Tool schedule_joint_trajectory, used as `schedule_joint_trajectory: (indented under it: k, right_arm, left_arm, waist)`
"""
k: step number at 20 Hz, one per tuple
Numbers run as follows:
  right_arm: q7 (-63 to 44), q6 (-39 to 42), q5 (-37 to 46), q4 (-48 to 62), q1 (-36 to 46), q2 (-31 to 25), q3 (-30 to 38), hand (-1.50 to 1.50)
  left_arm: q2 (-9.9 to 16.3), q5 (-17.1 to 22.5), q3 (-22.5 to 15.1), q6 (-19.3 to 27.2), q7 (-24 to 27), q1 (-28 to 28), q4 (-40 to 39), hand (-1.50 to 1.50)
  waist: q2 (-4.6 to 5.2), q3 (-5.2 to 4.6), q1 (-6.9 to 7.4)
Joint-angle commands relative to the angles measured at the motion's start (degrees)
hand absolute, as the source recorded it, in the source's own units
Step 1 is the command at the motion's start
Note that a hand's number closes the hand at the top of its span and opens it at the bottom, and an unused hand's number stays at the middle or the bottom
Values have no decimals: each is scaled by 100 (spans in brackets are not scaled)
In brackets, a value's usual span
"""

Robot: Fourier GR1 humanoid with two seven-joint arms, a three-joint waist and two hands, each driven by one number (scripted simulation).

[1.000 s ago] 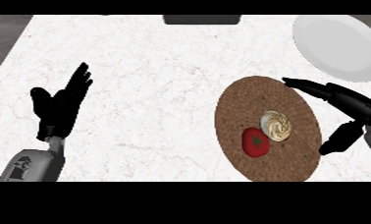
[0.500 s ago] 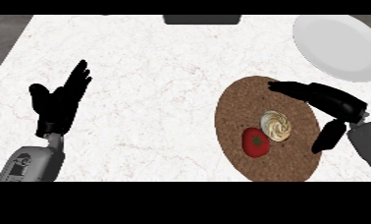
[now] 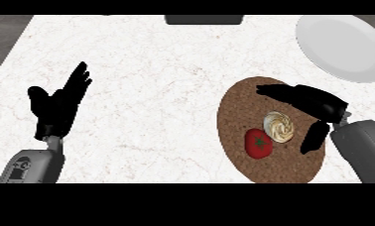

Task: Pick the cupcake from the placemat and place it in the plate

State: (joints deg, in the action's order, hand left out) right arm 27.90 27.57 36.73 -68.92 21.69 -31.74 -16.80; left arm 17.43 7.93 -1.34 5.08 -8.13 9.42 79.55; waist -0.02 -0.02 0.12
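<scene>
A cream-swirled cupcake (image 3: 279, 126) sits on the round brown placemat (image 3: 245, 108) at the right, with a red tomato (image 3: 258, 142) touching its lower left side. My right hand (image 3: 316, 102) is open over the mat. Its fingers reach left just above the cupcake and its thumb hangs to the cupcake's right, so the cupcake lies between them without being touched. The white plate (image 3: 338, 45) lies at the far right corner, beyond the mat. At the left, my left hand (image 3: 57, 105) rests open, fingers up, holding nothing.
A dark grey block (image 3: 203, 19) sits at the counter's far edge, centre. White marble counter (image 3: 147, 81) stretches between the two hands. The counter's left edge shows at the upper left.
My right hand has slid left and a little nearer over the placemat, bringing its fingers and thumb to either side of the cupcake. The left hand has not moved.
</scene>
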Motion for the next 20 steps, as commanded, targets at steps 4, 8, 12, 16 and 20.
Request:
schedule_joint_trajectory:
  k: [4,8,12,16,20]
  right_arm:
    - [-91,-42,672,-165,-189,320,82,-150]
    - [-169,-20,1020,190,34,674,55,-150]
    - [544,-224,1402,550,-47,494,-154,150]
    - [1056,-106,1486,516,115,424,-218,150]
    - [824,-228,1494,324,-274,781,-191,150]
  left_arm:
    - [-190,-211,86,-67,-275,110,98,0]
    - [-238,-222,221,-164,-254,186,89,0]
    - [-267,-257,286,-204,-47,-90,177,0]
    - [-268,-348,331,-340,162,118,-401,0]
    - [-288,-317,359,-363,-18,18,-46,0]
  waist:
    - [-2,1,-16]
    - [1,1,-7]
    - [4,2,9]
    - [10,1,-3]
    - [1,2,-5]
